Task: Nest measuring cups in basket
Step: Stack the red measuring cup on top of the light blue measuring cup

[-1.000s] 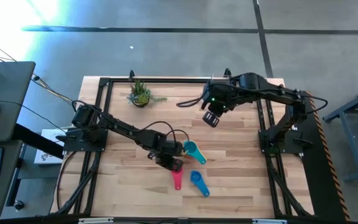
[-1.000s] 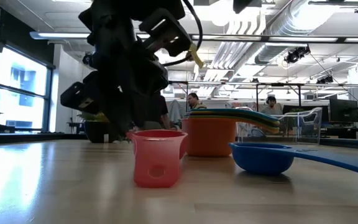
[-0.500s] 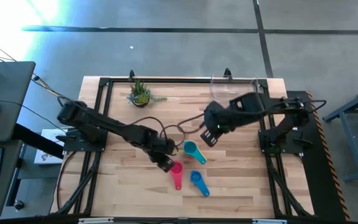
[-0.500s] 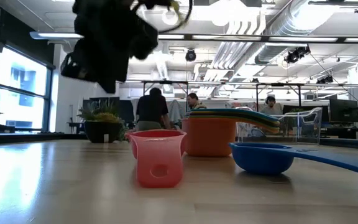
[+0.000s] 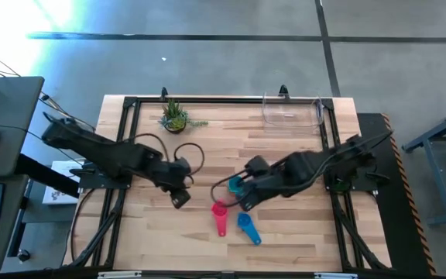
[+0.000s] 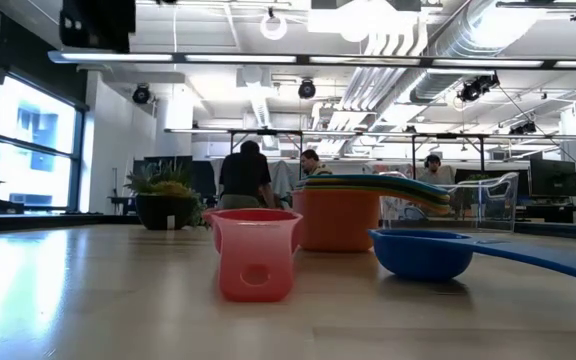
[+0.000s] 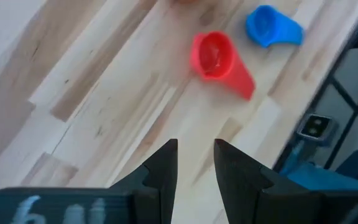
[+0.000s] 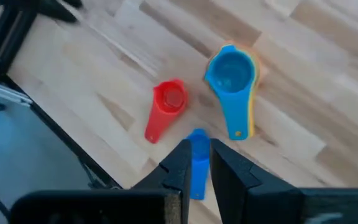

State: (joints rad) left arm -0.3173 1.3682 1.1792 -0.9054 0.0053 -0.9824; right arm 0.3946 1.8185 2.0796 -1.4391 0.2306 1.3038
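Right gripper (image 5: 246, 203), jaws narrowly apart and empty, hovered over the nested teal-topped plastic cup stack (image 5: 237, 186); I judged a centred descent onto the loose pink cup best, clear basket (image 5: 291, 111) well apart.

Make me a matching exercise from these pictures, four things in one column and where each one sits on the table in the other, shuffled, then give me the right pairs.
Things:
1. potted plant
2. clear basket
3. pink cup
4. blue cup

Places, by the high view:
A. far right corner of the table
B. near the front edge, right of the pink cup
C. far left part of the table
D. middle front, between the left hand and the right hand

Pairs: 1-C, 2-A, 3-D, 4-B
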